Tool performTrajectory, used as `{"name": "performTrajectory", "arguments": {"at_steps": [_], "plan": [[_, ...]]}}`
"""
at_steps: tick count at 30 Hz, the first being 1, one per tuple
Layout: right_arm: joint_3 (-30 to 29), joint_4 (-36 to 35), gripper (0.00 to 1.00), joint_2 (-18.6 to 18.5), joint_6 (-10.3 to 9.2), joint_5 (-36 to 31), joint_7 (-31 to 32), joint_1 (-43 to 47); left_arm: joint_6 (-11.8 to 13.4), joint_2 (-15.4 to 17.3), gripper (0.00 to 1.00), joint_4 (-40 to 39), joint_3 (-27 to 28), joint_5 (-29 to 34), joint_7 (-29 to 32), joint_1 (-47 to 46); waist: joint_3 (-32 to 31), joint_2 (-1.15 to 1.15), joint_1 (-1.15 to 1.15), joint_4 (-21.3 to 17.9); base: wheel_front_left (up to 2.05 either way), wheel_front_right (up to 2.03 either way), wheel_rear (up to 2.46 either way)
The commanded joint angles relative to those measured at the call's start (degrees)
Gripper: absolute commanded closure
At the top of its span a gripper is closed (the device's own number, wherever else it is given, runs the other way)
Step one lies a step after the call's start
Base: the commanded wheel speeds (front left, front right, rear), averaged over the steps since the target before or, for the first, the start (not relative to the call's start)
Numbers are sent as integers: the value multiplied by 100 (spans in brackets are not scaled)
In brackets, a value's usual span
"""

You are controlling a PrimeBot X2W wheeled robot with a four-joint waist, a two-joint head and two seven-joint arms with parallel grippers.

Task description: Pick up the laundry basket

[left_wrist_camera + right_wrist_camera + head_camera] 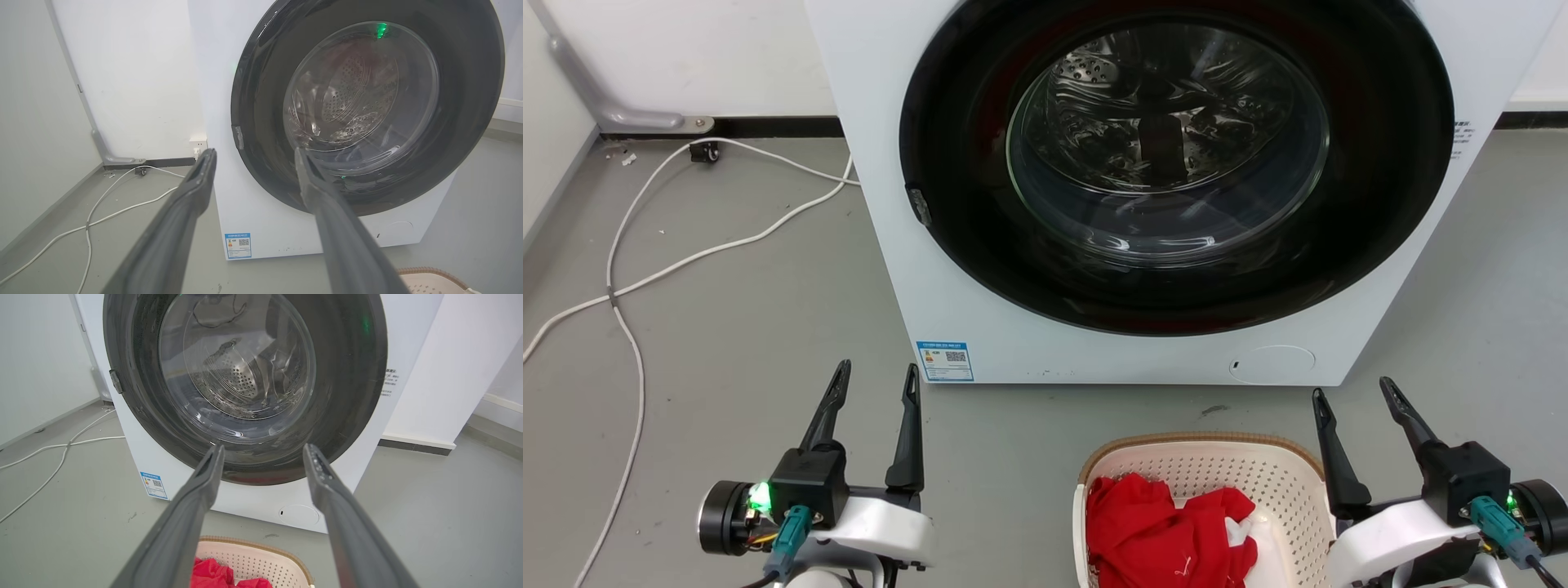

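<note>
Both pairs of fingers were spread and empty: the left gripper (877,367) over the floor (752,327), the right gripper (1352,388) just beside the laundry basket (1201,439), which held red cloth (1152,523) before the washer (980,310).

Laundry basket (1282,490): matt perforated plastic, woven-look rim. Red garment (1160,531): soft cloth. Washer door (1176,155): glossy glass. Floor (735,327): smooth matt grey.
</note>
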Motion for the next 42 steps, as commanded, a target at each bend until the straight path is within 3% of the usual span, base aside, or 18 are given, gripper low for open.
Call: {"name": "performTrajectory", "arguments": {"at_steps": [1, 25, 42], "plan": [[1, -6, 0, 25, -2, -15, -33, 36, -17, -4, 0, 19, 16, 11, -31, 63, 7, 0, -1, 0, 0, 0, 0], [-109, 111, 0, 24, -2, 145, -86, -108, -99, -73, 0, 147, -16, -21, -31, -104, 212, 0, -1, -73, 0, 0, 0], [-350, 345, 0, 22, -2, 351, -210, -292, -145, -91, 0, 608, -568, -145, -31, -414, 818, 0, -1, -728, 0, 0, 0]]}}
